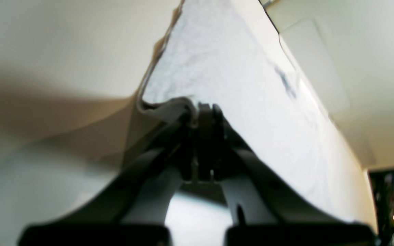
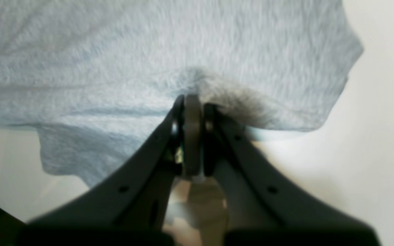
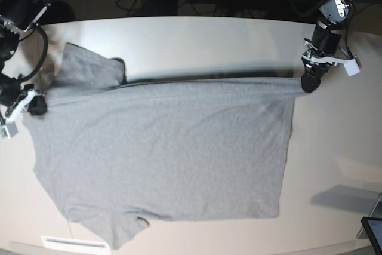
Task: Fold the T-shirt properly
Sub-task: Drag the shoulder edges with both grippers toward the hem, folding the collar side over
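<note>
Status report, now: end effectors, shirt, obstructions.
Left end effector shut on T-shirt corner. Right end effector shut on opposite corner. Far edge pulled taut, plain grey side up, unfolded. Nothing on the table in the way.

Matt heathered cloth T-shirt (image 3: 167, 147)

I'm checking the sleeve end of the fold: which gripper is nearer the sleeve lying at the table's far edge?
Right. The right gripper pinches the T-shirt just beside that sleeve; the left gripper grips the opposite corner.
</note>
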### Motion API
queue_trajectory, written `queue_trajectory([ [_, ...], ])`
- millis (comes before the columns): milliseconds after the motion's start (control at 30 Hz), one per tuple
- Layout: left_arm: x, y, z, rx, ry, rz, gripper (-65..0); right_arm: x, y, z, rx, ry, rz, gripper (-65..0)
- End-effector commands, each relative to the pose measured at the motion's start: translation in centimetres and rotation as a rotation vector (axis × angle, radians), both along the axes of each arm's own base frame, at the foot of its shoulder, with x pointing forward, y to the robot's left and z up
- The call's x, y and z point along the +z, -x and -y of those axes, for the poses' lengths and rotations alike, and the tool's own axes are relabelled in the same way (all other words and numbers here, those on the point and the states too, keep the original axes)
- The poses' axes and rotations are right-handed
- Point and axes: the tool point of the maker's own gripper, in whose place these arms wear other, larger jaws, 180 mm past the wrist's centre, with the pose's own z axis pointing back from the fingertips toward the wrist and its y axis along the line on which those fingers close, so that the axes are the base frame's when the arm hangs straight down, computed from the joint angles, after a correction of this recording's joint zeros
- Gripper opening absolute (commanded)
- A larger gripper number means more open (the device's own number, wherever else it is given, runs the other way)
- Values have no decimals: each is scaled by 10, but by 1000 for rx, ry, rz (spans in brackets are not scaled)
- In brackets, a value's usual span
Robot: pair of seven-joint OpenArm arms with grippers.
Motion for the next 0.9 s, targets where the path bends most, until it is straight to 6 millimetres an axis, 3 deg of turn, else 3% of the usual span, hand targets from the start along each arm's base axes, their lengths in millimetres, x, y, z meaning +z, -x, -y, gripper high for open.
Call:
queue_trajectory([
  [0,17,-9,-5,14,-6,58,-650,22,-13,14,-6,39,63,-647],
  [300,21,-23,9,-45,24,50,-650,55,-32,40,-16,107,125,-647],
  [567,31,-43,8,-8,61,84,-650,56,-53,2,97,104,134,-647],
  [733,35,-47,9,-10,61,96,-650,62,-60,0,98,100,153,-647],
  [867,38,-51,6,-3,55,107,-650,53,-66,1,86,53,128,-646],
])
